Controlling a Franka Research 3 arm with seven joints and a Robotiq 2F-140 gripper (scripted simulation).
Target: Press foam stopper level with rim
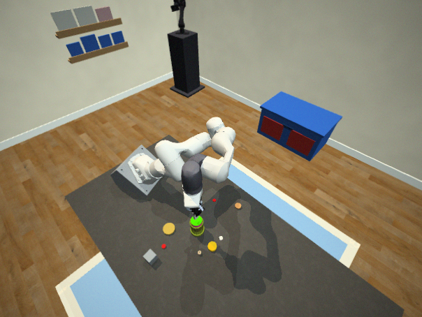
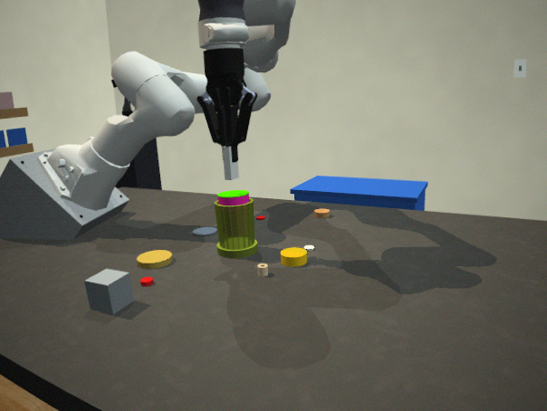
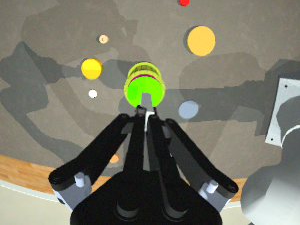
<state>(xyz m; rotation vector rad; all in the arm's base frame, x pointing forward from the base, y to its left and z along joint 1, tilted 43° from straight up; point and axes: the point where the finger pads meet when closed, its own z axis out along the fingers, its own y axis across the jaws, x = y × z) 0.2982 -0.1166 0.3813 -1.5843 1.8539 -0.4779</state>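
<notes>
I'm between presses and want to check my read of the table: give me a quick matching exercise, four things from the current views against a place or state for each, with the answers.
Things
1. foam stopper
2. gripper
3. jar
4. grey cube

States or places
A. shut on nothing, hanging above the jar without touching it
B. upright on the table, olive-yellow and see-through
C. green top and a magenta band standing proud of the rim
D. near the front-left of the table in the exterior view, beside a small red disc

Pairs: 1-C, 2-A, 3-B, 4-D
</notes>
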